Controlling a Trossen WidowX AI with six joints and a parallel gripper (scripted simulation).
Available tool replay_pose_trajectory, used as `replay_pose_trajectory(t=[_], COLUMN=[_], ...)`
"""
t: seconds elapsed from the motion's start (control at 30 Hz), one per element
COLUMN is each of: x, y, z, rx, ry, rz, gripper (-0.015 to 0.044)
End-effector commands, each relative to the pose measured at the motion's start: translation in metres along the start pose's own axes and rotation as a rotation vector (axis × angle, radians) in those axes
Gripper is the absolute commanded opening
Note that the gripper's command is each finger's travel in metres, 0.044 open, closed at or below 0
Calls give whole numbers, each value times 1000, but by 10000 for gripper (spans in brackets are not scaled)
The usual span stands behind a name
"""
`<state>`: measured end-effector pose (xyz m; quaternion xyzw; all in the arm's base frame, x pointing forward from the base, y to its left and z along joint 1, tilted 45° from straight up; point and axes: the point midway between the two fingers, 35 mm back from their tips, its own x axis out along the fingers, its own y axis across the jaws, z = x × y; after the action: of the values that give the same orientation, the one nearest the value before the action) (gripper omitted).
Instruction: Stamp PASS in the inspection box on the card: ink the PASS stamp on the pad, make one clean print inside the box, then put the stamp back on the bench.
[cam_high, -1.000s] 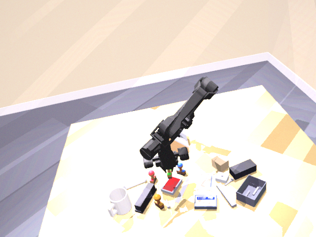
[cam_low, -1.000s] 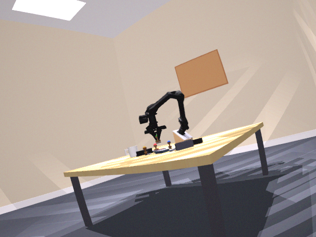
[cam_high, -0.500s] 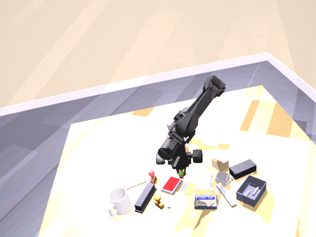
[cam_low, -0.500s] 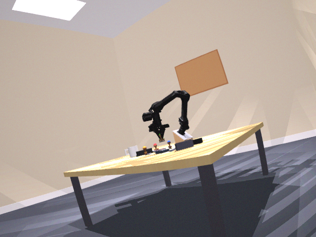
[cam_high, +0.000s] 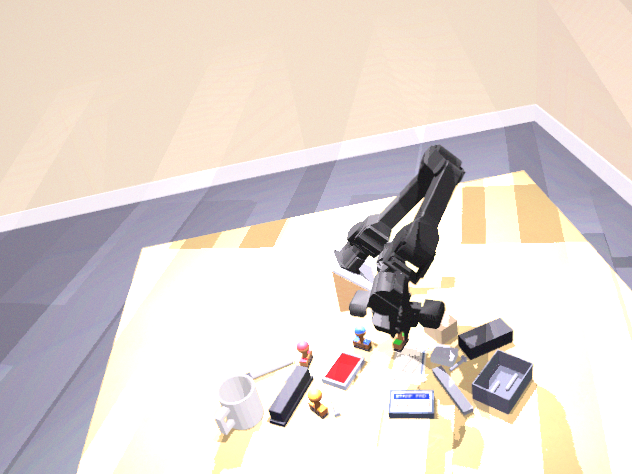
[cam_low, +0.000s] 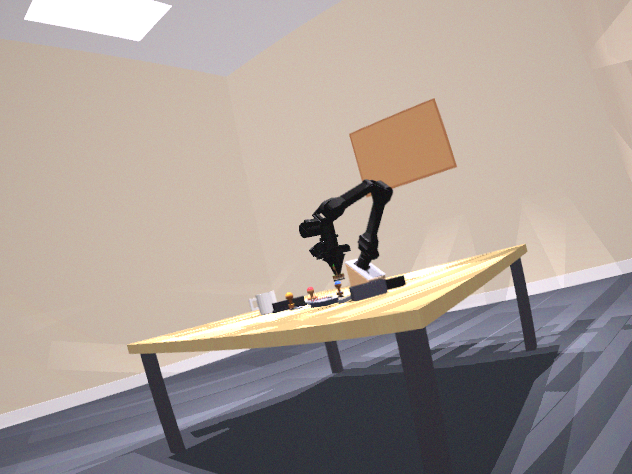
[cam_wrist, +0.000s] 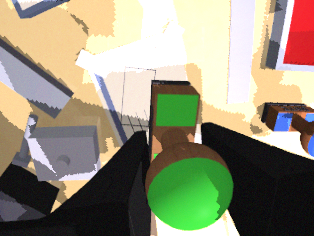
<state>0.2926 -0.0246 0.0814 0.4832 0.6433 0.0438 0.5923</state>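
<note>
While gripped, green-knobbed stamp fills tool.

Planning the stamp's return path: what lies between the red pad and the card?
In the wrist view, a thin pale strip lies between the red pad and the card; the pincer holds the green stamp above the card.

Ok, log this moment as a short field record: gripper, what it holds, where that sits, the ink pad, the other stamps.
gripper: gripper shut on the green-knobbed stamp
stamp position: above the white card, not over the ink pad
contact with card: cannot tell
ink pad: red ink pad lies apart from the held stamp, nothing on it
other stamps: blue-knobbed stamp, pink-knobbed stamp and yellow-knobbed stamp stand on the bench
nearby: white mug, open grey box
</note>
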Motion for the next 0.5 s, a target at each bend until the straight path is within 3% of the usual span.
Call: replay_pose_trajectory(t=[0.0,0.47], x=[0,6], y=[15,15], z=[-11,-11], rx=[71,74], ry=[6,4], rz=[10,8], gripper=[0,0])
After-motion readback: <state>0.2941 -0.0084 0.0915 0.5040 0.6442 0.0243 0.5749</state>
